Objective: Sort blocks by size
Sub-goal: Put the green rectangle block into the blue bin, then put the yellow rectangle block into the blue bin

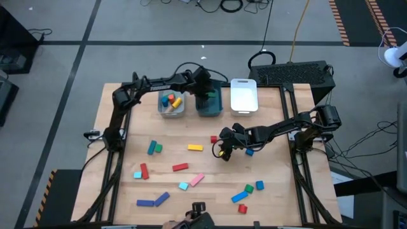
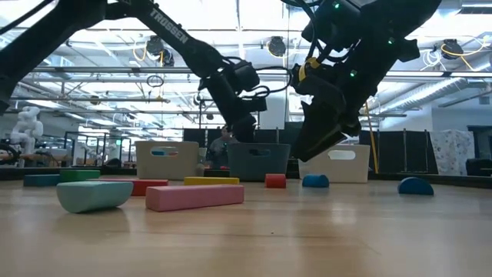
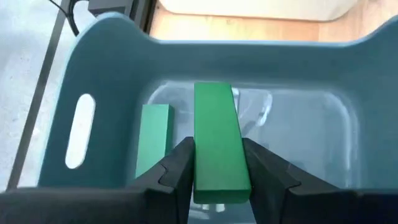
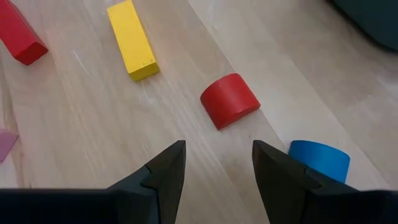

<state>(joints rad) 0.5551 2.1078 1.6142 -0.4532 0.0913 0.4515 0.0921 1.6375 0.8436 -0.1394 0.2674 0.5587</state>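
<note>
L tool (image 3: 217,180) grips a green bar (image 3: 217,143) over the teal tray (image 1: 209,104) at worktop's far edge; 2nd green bar (image 3: 154,134) lies inside. R tool (image 4: 217,171) is released, empty, mid-worktop above red cylinder (image 4: 230,101), w/ blue cylinder (image 4: 318,159) and yellow bar (image 4: 132,39) nearby.

green bar (image 3: 217,143) being clamped lengthwise between jaws above the teal tray (image 3: 112,56), second green bar (image 3: 154,134) lying flat inside it, small red cylinder (image 4: 230,101) lying on its side beside a yellow bar (image 4: 132,38) on the tabletop (image 4: 93,124), other coloured blocks lying scattered
</note>
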